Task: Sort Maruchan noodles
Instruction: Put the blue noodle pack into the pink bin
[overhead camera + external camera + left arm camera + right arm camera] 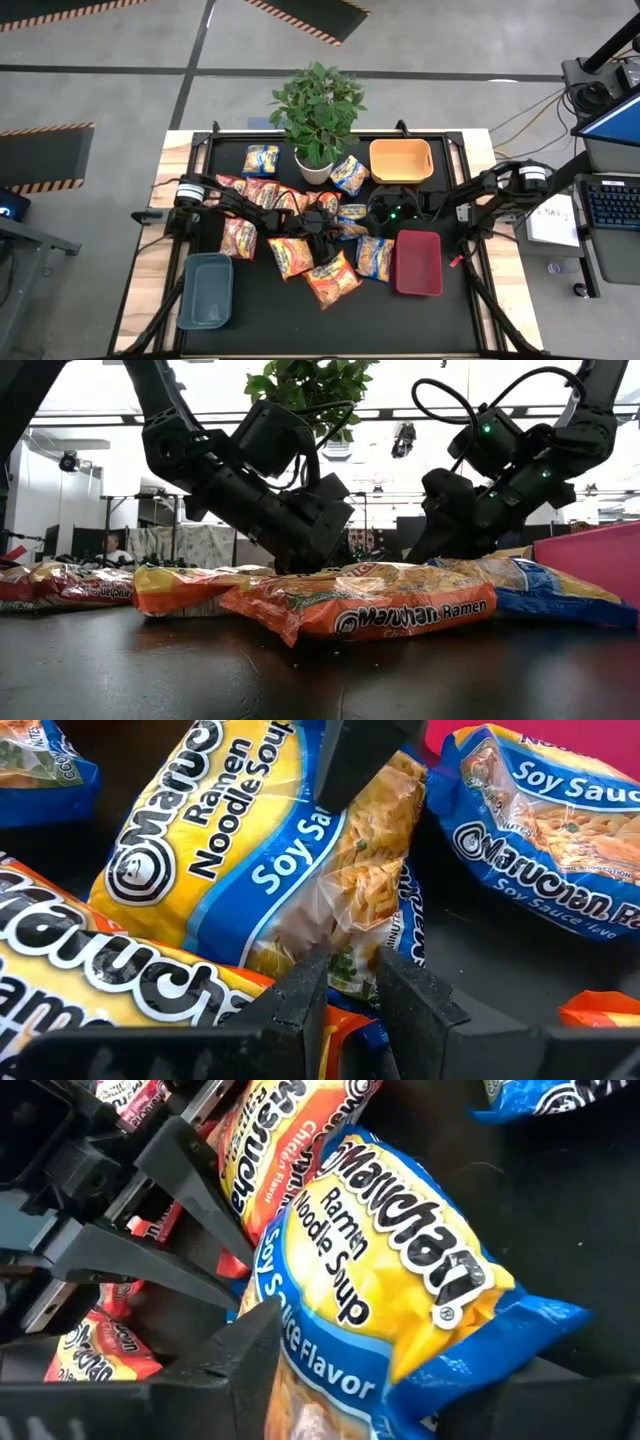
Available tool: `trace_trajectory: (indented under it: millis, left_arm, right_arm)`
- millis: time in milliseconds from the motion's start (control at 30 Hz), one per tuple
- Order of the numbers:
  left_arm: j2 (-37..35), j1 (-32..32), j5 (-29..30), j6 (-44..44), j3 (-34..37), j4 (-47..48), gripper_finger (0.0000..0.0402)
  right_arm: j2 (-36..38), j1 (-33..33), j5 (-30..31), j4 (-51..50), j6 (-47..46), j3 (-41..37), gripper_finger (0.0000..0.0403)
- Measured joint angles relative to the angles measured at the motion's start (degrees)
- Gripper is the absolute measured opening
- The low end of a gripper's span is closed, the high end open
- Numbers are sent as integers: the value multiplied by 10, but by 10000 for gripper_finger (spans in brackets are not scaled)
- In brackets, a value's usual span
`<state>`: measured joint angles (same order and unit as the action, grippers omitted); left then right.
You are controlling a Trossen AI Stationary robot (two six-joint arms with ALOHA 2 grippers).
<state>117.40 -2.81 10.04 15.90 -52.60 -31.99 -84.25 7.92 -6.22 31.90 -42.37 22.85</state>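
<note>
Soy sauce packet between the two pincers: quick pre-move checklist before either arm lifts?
1. Left pincer pinching the soy sauce packet at its edge: ok, fingers closed on the wrapper in the left wrist view.
2. Right pincer on the same packet: cannot tell, one finger lies against it, grip not visible.
3. Arms clear of each other: not ok, the two pincers nearly meet over the pile.
4. Neighbouring packets clear: not ok, an orange packet lies against it.
5. Grey-blue bin open to receive: ok, nothing visible inside.
6. Potted plant out of the lift path: ok, behind the pile.
</note>
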Motion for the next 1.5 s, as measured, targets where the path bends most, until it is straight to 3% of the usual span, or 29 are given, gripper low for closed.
trace_trajectory:
  millis: [400,767,1300,1400,1500]
  left_arm:
    - [-10,-2,-9,0,1,5,74]
    - [-90,-2,-34,-21,2,99,75]
    - [-265,-20,-31,-84,1,209,75]
    - [-294,-30,-31,-104,1,217,75]
    - [-315,-35,-31,-124,1,218,75]
  right_arm:
    - [25,0,-4,-1,21,0,57]
    - [84,0,-3,-4,36,0,51]
    - [249,-1,-16,-60,64,0,52]
    - [294,-2,-33,-113,65,16,52]
    - [333,-4,-33,-233,78,63,52]
